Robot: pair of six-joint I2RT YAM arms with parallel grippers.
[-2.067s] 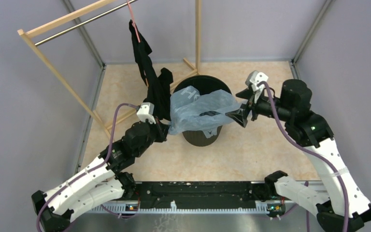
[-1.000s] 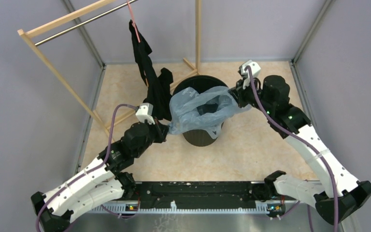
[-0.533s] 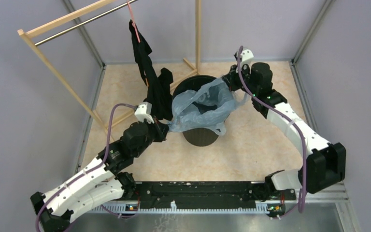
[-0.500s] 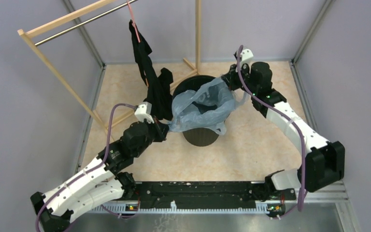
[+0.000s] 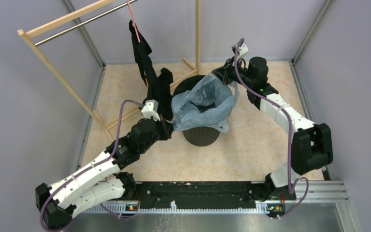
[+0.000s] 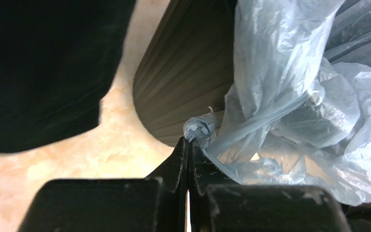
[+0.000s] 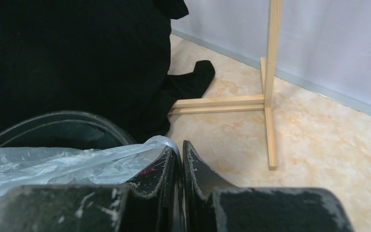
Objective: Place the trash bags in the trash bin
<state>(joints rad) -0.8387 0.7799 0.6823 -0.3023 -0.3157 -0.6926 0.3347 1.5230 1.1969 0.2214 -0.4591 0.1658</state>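
A thin, pale blue, see-through plastic film bag (image 5: pixel 203 104) looks wrinkled and glossy; the black round plastic bin (image 6: pixel 188 82) is ribbed and matt.

1 bag (image 5: pixel 200 104), 1 bin (image 5: pixel 201 137), 1 garment (image 5: pixel 149 72)

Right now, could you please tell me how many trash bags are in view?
1. The pale blue trash bag is draped over the trash bin, one corner pinched in the left gripper, its far edge at the right gripper. Others could be hidden inside.
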